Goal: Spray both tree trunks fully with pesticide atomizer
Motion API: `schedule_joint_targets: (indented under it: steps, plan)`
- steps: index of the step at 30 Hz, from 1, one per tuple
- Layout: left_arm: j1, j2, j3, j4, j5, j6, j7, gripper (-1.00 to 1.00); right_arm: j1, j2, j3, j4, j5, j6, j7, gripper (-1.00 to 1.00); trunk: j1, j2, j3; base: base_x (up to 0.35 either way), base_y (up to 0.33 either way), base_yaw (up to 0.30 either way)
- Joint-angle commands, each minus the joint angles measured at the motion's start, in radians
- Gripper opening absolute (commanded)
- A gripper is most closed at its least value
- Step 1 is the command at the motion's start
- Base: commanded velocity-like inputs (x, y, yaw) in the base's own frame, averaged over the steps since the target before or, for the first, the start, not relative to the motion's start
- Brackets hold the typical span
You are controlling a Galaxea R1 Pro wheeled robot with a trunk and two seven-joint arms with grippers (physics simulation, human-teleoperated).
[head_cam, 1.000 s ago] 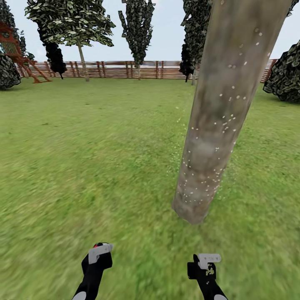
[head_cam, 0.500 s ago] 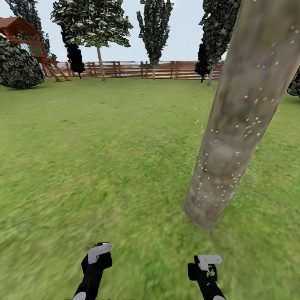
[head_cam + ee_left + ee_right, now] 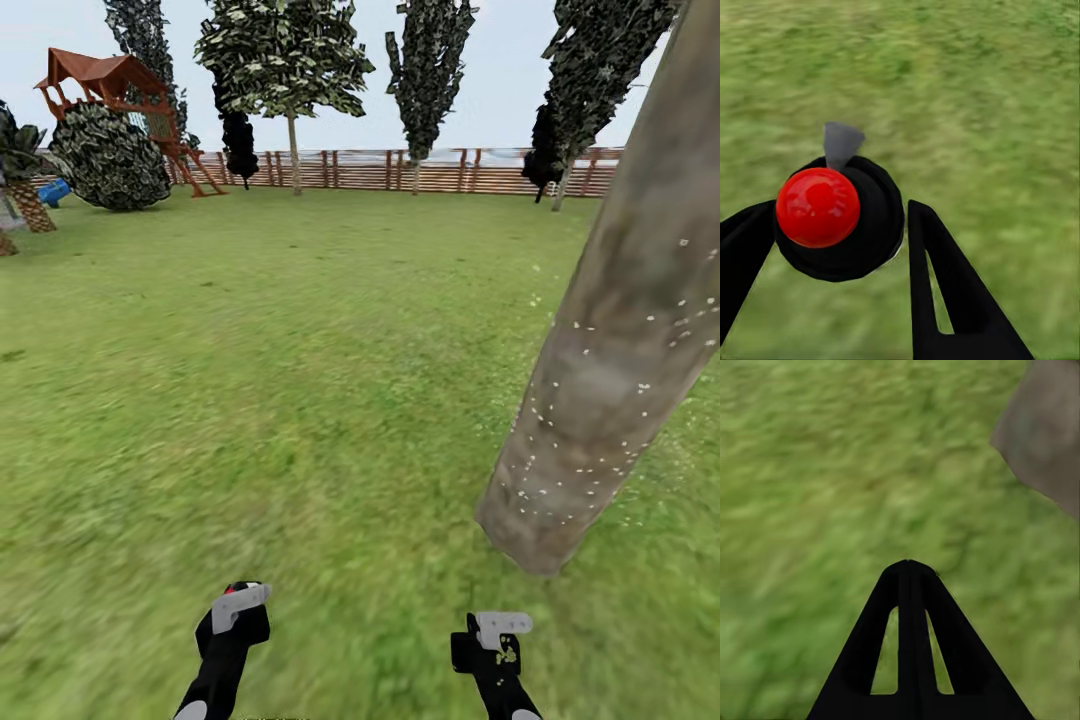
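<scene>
view swung left; one speckled tree trunk point(image 3: 620, 380), left gripper point(image 3: 870, 225) clamped on one pesticide atomizer point(image 3: 836, 217), right gripper point(image 3: 907, 566) together

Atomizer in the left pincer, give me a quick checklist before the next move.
1. Pesticide atomizer held between the left pincer fingers: ok.
2. Right pincer shut and empty: ok.
3. Near tree trunk carries pesticide specks: ok; fully covered: cannot tell, far side hidden.
4. Atomizer aimed at a trunk: not ok, grass ahead in the left wrist view.
5. Second thick-trunked tree located: cannot tell.
6. Lawn ahead free of obstacles: ok.
</scene>
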Motion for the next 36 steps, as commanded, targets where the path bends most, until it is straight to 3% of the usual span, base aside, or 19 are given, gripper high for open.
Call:
schedule_joint_targets:
  steps: [1,21,24,25,28,36]
  plan:
    - [-0.002,0.001,-0.005,0.000,0.009,-0.008,0.005,-1.00,0.000,0.000,0.001,-0.002,0.011,0.008,-0.005,-1.00,0.000,0.000,0.000,0.000,0.000,0.286]
    - [-0.002,-0.008,-0.008,0.001,0.010,-0.007,0.001,-1.00,0.000,0.000,0.000,-0.002,0.010,0.008,-0.004,-1.00,0.000,0.000,0.010,0.022,0.000,0.286]
    - [-0.002,-0.060,-0.008,0.014,0.012,-0.001,0.003,-1.00,0.000,-0.001,0.000,-0.002,0.010,0.008,-0.004,-1.00,0.000,0.000,0.011,0.106,0.000,0.286]
    - [-0.002,-0.097,-0.009,0.053,0.010,-0.001,0.004,-1.00,0.000,-0.001,0.000,-0.002,0.010,0.008,-0.004,-1.00,0.000,0.000,0.012,0.114,0.000,0.286]
    - [-0.005,-0.143,-0.010,0.191,0.011,-0.005,-0.003,-1.00,0.000,-0.001,0.000,-0.003,0.010,0.007,-0.003,-1.00,0.000,0.000,0.013,0.116,0.000,0.286]
    - [-0.006,-0.154,-0.013,0.245,0.008,-0.005,-0.007,-1.00,0.000,-0.002,-0.003,-0.003,0.009,0.006,0.002,-1.00,0.000,0.000,0.015,0.195,0.000,0.216]
